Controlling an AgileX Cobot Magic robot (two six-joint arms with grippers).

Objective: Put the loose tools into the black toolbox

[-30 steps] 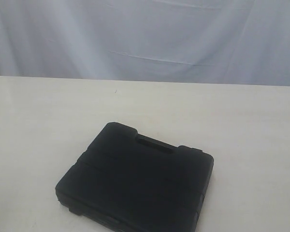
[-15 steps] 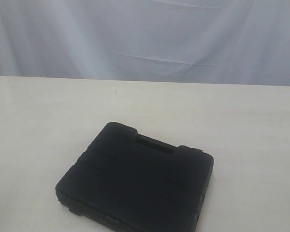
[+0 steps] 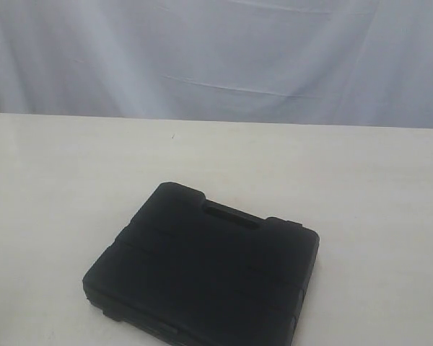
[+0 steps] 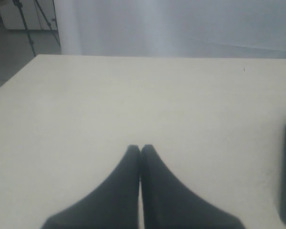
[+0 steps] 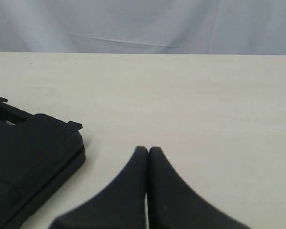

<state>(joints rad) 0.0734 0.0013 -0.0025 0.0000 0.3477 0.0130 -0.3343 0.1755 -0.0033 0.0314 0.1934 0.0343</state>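
So the black toolbox [image 3: 202,267] lies shut on the tabletop [image 3: 58,166], lower middle of the exterior frame, with its near edge cropped off. The left end effector [image 4: 140,148] and right end effector [image 5: 148,149] are both pinched closed with nothing between the tips.

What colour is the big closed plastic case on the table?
The closed plastic case is plain black all over, clearest in the exterior view.

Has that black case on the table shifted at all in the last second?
No. The black toolbox keeps its distance from the table edge behind it.
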